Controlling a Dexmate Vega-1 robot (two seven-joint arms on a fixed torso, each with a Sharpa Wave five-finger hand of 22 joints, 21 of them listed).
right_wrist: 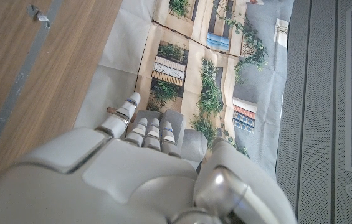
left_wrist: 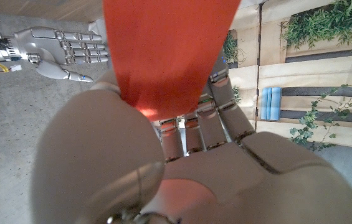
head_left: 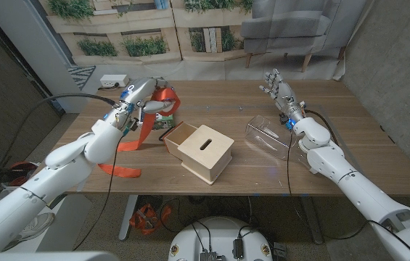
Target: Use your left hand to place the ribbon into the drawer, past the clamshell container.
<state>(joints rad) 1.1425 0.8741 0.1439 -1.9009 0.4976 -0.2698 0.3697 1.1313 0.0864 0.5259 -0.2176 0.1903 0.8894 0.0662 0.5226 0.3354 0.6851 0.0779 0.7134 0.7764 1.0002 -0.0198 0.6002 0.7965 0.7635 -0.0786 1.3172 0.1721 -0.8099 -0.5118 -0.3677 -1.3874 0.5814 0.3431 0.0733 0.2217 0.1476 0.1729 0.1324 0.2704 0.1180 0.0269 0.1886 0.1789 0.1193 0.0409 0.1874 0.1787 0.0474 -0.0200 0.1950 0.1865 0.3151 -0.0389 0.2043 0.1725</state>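
The left hand [head_left: 141, 98] holds the orange ribbon [head_left: 141, 129] raised above the bench [head_left: 226, 101], its fingers closed on the upper part of the band; the left wrist view shows the ribbon [left_wrist: 166, 53] pinched between the thumb and fingers of the left hand [left_wrist: 182, 162]. From the grip the band hangs down, and its free end lies on the bench on the side of the wooden drawer [head_left: 199, 151] toward the robot's left. The drawer stands pulled open at mid-bench, its open compartment facing the ribbon. The clear clamshell container [head_left: 268, 137] sits just beside the drawer, on its far side from the ribbon. The right hand [head_left: 277, 85] is raised beyond the container, fingers apart and holding nothing.

Progress, judged from this arrangement: the ribbon is grasped and lifted, but no part of it is yet in the drawer. Carrying it over the open compartment, lowering it in with its trailing tail, and letting go remain.
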